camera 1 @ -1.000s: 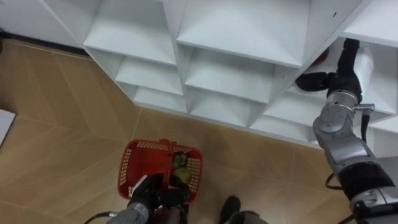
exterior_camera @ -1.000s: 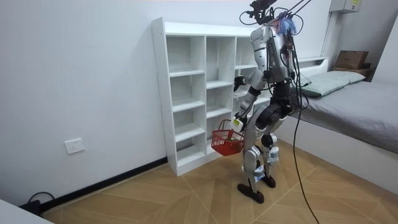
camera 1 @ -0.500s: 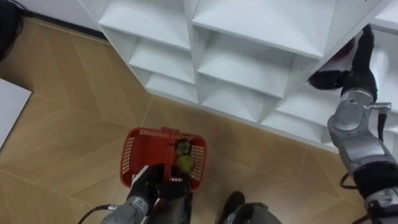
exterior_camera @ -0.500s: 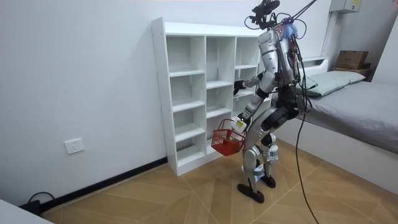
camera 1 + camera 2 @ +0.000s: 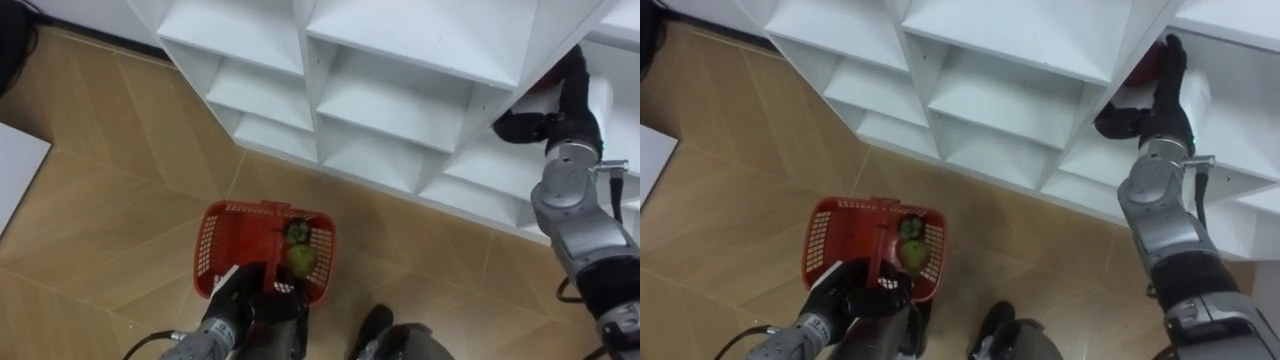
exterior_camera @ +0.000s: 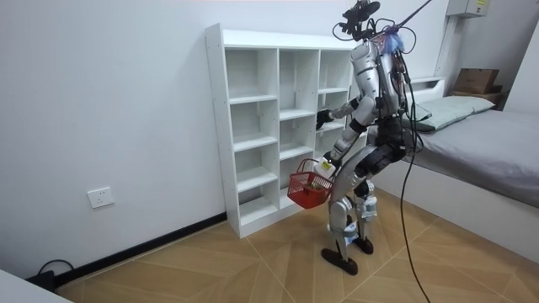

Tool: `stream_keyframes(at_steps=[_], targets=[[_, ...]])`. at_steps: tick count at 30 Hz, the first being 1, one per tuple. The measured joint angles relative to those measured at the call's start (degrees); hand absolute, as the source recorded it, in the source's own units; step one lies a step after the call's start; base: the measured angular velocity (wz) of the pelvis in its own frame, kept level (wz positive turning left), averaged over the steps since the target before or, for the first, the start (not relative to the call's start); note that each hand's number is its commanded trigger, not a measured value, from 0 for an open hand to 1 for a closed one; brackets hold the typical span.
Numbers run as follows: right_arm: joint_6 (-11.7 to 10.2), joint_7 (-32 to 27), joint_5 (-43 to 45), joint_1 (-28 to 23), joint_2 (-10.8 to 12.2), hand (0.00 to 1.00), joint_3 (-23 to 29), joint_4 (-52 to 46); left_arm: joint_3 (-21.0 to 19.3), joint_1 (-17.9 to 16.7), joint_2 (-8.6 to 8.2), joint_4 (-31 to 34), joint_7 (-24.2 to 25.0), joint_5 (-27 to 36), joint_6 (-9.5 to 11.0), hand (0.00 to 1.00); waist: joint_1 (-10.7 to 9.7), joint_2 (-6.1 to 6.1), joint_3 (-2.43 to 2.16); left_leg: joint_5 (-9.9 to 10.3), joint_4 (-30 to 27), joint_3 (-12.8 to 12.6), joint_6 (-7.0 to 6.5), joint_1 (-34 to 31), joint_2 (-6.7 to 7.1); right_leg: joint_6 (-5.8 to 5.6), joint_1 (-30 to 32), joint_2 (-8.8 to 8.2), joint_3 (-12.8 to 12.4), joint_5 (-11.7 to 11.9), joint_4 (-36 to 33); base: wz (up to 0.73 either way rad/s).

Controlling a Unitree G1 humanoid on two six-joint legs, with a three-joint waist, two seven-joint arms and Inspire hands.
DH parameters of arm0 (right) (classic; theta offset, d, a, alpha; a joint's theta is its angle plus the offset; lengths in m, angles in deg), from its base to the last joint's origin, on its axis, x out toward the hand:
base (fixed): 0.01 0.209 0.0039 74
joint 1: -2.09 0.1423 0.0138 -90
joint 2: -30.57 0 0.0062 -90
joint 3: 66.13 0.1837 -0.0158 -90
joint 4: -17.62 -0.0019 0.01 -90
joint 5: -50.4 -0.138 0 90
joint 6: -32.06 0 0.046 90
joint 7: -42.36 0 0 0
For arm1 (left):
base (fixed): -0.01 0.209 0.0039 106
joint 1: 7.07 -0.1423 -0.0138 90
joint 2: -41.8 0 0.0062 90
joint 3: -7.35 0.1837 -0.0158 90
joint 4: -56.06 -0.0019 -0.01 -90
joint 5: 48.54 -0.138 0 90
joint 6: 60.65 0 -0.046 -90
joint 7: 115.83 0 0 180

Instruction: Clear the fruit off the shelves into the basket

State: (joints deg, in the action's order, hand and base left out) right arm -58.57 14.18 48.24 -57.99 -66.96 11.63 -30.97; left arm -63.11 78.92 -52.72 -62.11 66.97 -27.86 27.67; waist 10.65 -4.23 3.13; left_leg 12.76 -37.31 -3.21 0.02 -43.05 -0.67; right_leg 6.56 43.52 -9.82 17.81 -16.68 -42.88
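Two things could go wrong from here, and the bigger one lies at the white shelf unit [image 5: 400, 90] across the top of the frame. There the right hand [image 5: 1165, 85] reaches into a compartment at the upper right, with its fingers stretched upward and its thumb held wide. A red fruit [image 5: 1145, 62] sits just beside those fingers, and I cannot tell whether they touch it. The hand is not curled round it, so a careless push could roll the fruit deeper into the compartment, or off the board's edge onto the floor [image 5: 120, 200]. The divider next to the wrist leaves little room, and a knock against it could spoil the grasp. The smaller risk is the red basket [image 5: 215, 250] at the lower centre, which hangs from the left hand [image 5: 240, 300]. That hand's fingers are curled round the handle. The basket hangs well below and to the left of the reaching hand, so a fruit released early would miss it. A swing of the basket could also shake out what it carries. As for contents, the compartments in the upper middle show bare boards, and the upper right one holds the red fruit. The basket holds two green fruits [image 5: 300, 258], lying close together towards its right side.
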Motion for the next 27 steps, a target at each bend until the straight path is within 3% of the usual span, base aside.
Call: stream_keyframes(at_steps=[8,27], targets=[[0.5,-1.7,2.1,0.8,-0.9,1.00,0.0,-0.1,-0.1,-1.1,0.78,1.7,0.7,0.0,0.1,1.00,0.4,0.03,-0.02,0.0,-0.2,0.2,0.07,-0.4,-0.04,0.11,0.2,0.19,0.0,0.1,0.1,0.00],[1.9,-1.7,1.8,0.8,-0.8,1.00,-1.6,-0.3,0.8,-1.3,0.77,0.6,0.6,0.0,0.3,1.00,0.6,0.22,-0.08,-0.2,2.1,0.1,0.61,2.1,-0.50,0.39,-1.9,1.07,0.0,0.4,2.2,-0.01]])
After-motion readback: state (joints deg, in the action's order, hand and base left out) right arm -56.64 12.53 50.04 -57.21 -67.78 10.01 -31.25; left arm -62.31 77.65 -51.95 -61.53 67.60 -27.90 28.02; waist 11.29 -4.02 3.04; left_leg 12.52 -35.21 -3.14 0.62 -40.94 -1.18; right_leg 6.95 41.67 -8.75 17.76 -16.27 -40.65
